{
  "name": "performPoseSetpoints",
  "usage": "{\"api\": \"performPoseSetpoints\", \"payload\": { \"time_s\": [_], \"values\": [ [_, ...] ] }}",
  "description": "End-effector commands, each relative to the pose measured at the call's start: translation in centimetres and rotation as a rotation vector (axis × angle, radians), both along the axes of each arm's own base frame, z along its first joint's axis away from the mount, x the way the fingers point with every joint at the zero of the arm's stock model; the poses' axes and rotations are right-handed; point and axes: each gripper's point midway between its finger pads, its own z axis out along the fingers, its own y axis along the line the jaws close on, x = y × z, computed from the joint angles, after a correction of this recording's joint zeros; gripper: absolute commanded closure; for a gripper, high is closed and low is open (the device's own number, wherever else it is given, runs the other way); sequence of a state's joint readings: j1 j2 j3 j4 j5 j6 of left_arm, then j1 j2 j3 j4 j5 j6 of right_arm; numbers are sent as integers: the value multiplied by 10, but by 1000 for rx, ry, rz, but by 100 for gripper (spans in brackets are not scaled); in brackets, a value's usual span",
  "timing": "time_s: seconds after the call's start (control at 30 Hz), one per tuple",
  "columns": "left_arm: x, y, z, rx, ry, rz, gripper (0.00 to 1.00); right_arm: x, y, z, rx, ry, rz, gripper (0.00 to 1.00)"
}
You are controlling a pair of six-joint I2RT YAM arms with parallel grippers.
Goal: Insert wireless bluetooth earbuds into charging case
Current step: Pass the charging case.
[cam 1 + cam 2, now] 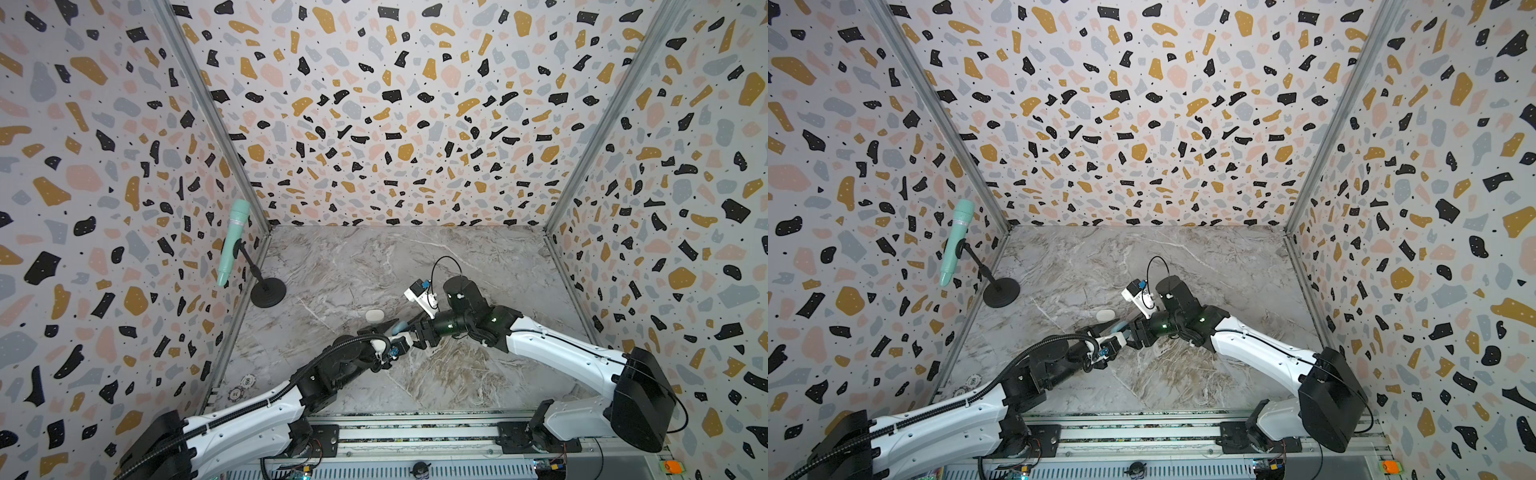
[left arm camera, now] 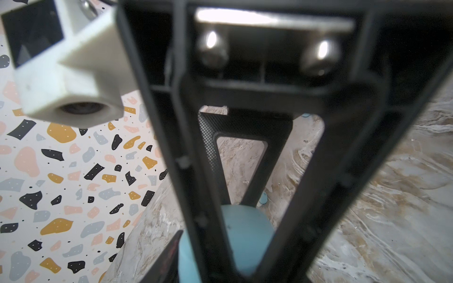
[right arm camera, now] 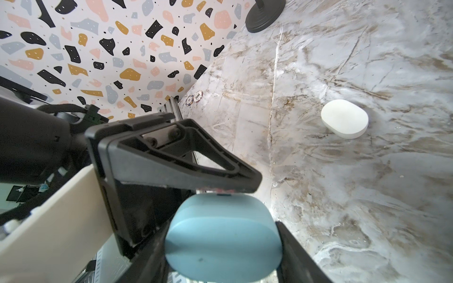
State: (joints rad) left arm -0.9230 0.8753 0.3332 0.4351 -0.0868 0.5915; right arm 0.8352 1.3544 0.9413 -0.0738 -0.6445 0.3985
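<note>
The right pincer is clamped on the closed blue case at lower centre; the left pincer is about half open. Opening is judged in hand: the case must be pried apart next, with a small blue earbud lying on the bench.

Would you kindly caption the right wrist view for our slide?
Right gripper holds blue case, left gripper's finger at its edge; white case beyond.

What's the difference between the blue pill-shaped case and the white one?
Colour: the blue case is light blue, and the white case is off-white.
Support: the blue case is clamped in the right pincer, while the white case lies free on the marble table with nothing touching it.
Shared: both are smooth, rounded and pill-shaped, and both look closed.
</note>
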Motion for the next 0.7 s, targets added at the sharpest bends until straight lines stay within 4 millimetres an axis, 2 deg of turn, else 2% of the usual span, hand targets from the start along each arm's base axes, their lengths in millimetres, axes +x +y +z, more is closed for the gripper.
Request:
{"api": "performPoseSetpoints", "payload": {
  "time_s": [0.0, 0.17, 0.43, 0.5, 0.6, 0.67],
  "values": [
    [4, 1, 19, -56, -55, 19, 48, -5, 3, 8, 17, 9, 26, 100],
    [3, 1, 19, -54, -53, 12, 51, -5, 3, 6, 13, 11, 23, 100],
    [4, 0, 19, -55, -57, 14, 66, -5, 3, 6, 17, 12, 24, 100],
    [5, 1, 21, -57, -61, 21, 72, -5, 2, 6, 18, 11, 23, 93],
    [6, 2, 23, -54, -70, 32, 83, -5, 2, 7, 20, 8, 21, 72],
    [7, 3, 22, -48, -74, 33, 92, -6, 0, 9, 22, 0, 19, 53]
  ]
}}
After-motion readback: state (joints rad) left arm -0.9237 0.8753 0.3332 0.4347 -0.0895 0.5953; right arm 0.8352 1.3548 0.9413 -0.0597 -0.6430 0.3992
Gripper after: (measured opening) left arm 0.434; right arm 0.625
